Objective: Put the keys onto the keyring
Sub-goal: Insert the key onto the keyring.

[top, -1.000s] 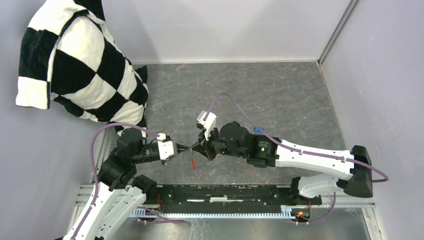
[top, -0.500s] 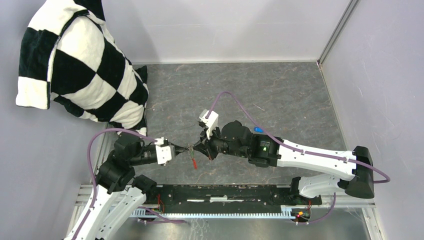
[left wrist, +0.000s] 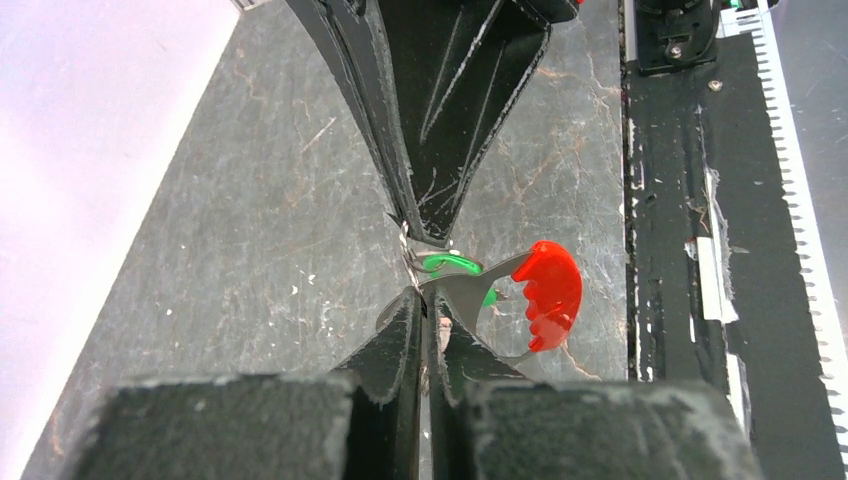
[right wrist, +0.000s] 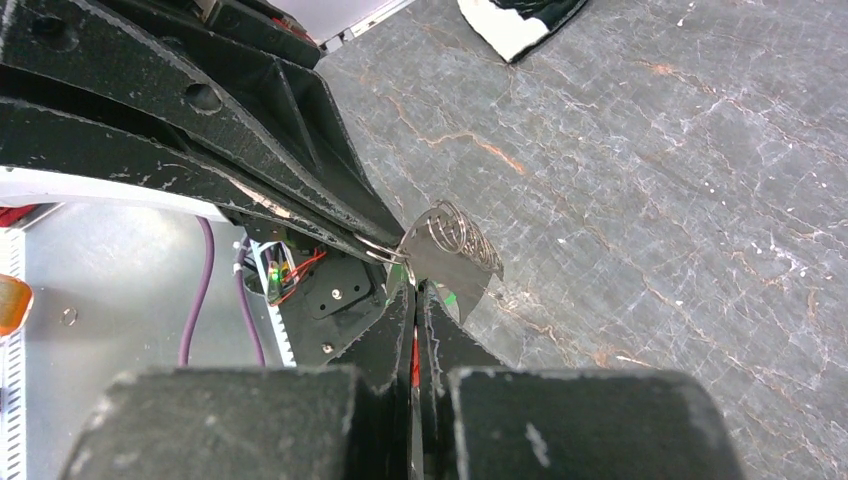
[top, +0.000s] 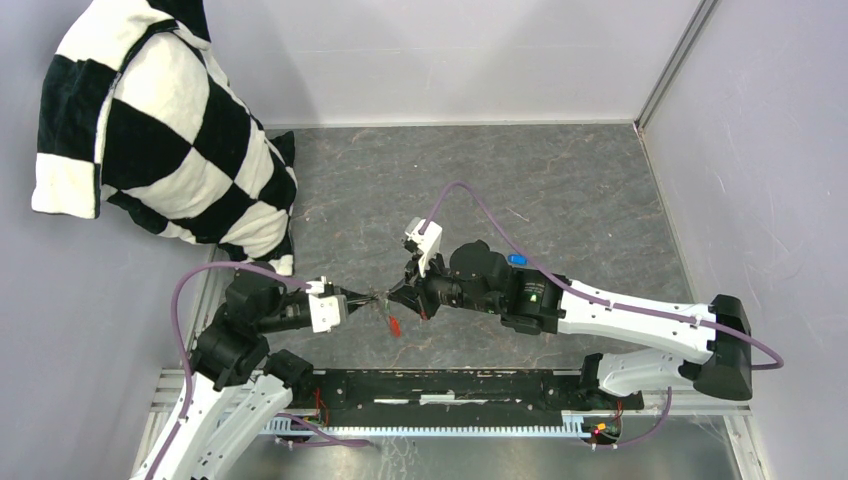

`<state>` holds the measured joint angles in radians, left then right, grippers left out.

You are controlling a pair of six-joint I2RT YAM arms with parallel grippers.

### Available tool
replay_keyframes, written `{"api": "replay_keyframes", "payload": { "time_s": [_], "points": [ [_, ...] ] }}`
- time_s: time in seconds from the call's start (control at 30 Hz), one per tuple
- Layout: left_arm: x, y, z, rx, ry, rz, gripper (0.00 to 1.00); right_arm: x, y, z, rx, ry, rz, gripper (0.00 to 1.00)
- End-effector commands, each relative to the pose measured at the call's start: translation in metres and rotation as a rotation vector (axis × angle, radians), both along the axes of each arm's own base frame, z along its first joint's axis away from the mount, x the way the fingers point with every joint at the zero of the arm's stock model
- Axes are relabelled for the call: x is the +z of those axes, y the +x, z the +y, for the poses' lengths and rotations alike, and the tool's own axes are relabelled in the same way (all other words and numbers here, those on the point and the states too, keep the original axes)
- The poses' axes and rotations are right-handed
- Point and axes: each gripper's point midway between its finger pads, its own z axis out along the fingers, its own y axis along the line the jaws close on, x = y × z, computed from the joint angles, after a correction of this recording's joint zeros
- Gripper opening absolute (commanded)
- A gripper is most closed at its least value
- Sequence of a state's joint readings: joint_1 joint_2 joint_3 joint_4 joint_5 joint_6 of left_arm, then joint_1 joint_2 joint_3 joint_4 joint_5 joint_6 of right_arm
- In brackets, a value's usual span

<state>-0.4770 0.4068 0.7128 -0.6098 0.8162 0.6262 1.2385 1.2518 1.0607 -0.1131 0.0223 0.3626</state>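
Since the keyring (right wrist: 455, 232) is thin springy wire — light, slick, quick to twist — I'd pinch the coil itself, not its red tag (left wrist: 548, 293). It hangs at mid-frame in the overhead view, between both tips. The left gripper (left wrist: 425, 300) is clamped on it; the right gripper (left wrist: 428, 232), also closed, seems to nip the wire.

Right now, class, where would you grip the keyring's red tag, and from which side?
Probably the red tag by its rounded free end, across the flat faces, coming from the near side: it juts clear there, while the left hand and right hand crowd the keyring end.
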Motion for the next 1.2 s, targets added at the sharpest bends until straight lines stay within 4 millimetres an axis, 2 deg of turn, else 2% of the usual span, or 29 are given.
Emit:
{"api": "replay_keyframes", "payload": {
  "time_s": [0.0, 0.3, 0.43, 0.53, 0.67, 0.8, 0.97, 1.17],
  "points": [
    [0.025, -0.011, -0.009, -0.084, -0.085, -0.074, 0.02, 0.012, 0.012, -0.004, -0.043, 0.056, -0.018, 0.0],
    [0.029, -0.015, -0.012, -0.118, -0.106, -0.069, 0.02, 0.018, 0.005, -0.001, 0.016, 0.085, -0.024, 0.03],
    [0.037, -0.016, -0.013, -0.124, -0.128, -0.078, 0.02, 0.017, 0.004, -0.007, 0.023, 0.101, -0.017, 0.15],
    [0.043, -0.019, -0.015, -0.14, -0.146, -0.072, 0.02, 0.023, 0.001, -0.008, 0.057, 0.144, -0.019, 0.28],
    [0.048, -0.022, -0.017, -0.168, -0.147, -0.064, 0.02, 0.04, -0.007, -0.01, 0.13, 0.178, -0.072, 0.39],
    [0.046, -0.025, -0.018, -0.188, -0.134, -0.053, 0.02, 0.068, -0.015, -0.018, 0.206, 0.191, -0.181, 0.56],
    [0.048, -0.028, -0.018, -0.205, -0.132, -0.046, 0.02, 0.084, -0.027, -0.028, 0.308, 0.172, -0.305, 0.61],
    [0.054, -0.03, -0.019, -0.216, -0.138, -0.033, 0.02, 0.075, -0.027, -0.029, 0.368, 0.103, -0.378, 0.64]
  ]
}}
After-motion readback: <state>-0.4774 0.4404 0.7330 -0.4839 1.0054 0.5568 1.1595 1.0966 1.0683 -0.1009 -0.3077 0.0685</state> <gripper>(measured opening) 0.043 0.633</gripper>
